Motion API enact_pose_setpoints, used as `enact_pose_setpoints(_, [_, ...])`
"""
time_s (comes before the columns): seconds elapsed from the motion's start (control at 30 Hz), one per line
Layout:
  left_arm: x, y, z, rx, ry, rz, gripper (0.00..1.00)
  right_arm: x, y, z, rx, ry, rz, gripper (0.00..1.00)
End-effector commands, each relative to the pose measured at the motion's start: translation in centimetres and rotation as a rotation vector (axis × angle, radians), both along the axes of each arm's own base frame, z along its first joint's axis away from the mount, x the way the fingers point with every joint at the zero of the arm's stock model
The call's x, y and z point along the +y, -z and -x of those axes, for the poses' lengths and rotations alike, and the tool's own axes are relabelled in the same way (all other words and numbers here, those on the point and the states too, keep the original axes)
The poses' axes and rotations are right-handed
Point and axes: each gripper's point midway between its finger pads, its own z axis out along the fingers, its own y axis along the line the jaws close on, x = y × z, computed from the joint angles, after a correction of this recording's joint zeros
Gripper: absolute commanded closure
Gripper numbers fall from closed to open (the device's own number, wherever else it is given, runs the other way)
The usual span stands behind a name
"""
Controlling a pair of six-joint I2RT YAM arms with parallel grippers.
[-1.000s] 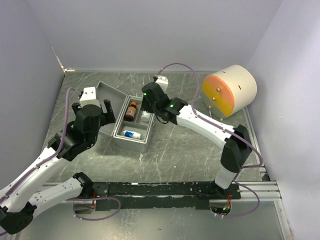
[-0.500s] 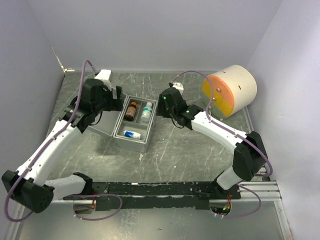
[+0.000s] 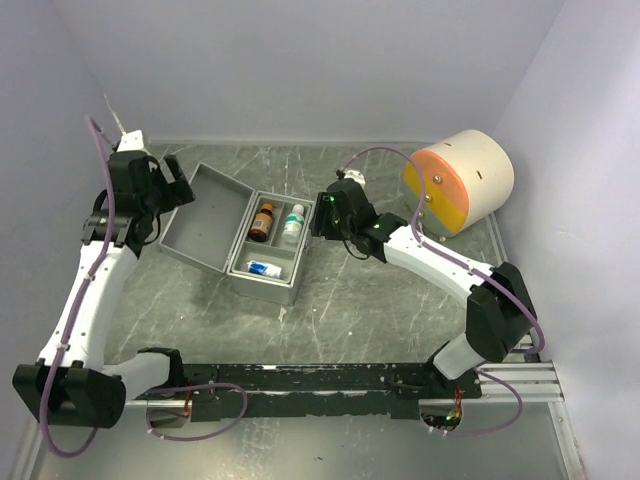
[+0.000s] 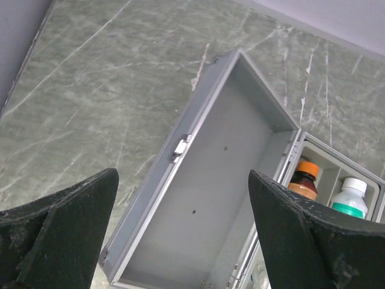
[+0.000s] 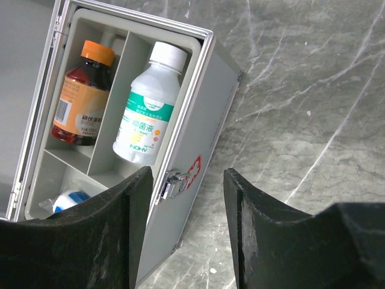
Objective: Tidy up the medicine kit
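Observation:
The grey medicine kit [image 3: 290, 285] lies open in mid-table, its empty lid [image 3: 197, 228] folded out to the left. Inside lie a brown bottle with an orange cap [image 3: 262, 221], a white bottle with a green label [image 3: 293, 225] and a small blue-and-white item [image 3: 264, 268]. My left gripper [image 3: 166, 195] is open and empty, above the lid's far left edge; its wrist view shows the lid [image 4: 234, 150] between the fingers. My right gripper [image 3: 318, 215] is open and empty just right of the kit, over its latch [image 5: 174, 180] and side wall [image 5: 207, 114]. The right wrist view shows the white bottle [image 5: 147, 108] and brown bottle [image 5: 81, 96].
A cream cylinder with an orange face [image 3: 458, 180] stands at the back right. Walls close the table on the left, back and right. A black rail [image 3: 330, 380] runs along the near edge between the arm bases.
My left arm has swung from beside the lid up to the back left. My right gripper has drawn back to the right from over the kit; the white bottle now shows in its compartment.

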Motion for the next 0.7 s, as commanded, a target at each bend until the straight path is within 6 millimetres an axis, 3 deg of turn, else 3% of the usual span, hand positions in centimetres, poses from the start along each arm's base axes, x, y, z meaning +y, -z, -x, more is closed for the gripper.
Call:
enact_pose_setpoints(0.0, [1.6, 0.8, 0.2, -0.018, -0.082, 0.077, 0.0, 0.5, -1.2, -0.3, -0.026, -0.013, -0.043, 0.49])
enact_pose_setpoints(0.2, [1.7, 3.2, -0.9, 0.014, 0.022, 0.263, 0.03, 1.0, -1.0, -0.1, 0.019, 0.002, -0.074, 0.5])
enact_pose_setpoints(0.33, [3.0, 4.7, -1.2, 0.037, 0.03, 0.3, 0.02, 2.3, -2.8, 0.7, -0.002, -0.018, -0.231, 0.5])
enact_pose_setpoints(0.5, [0.2, 6.6, -1.1, 0.075, 0.189, 0.425, 0.03, 2.8, -2.5, 0.8, 0.017, -0.038, -0.239, 0.5])
enact_pose_setpoints(0.67, [-2.5, 5.3, -0.9, 0.021, 0.341, 0.531, 0.08, 3.1, -2.2, 0.8, 0.029, -0.043, -0.249, 0.5])
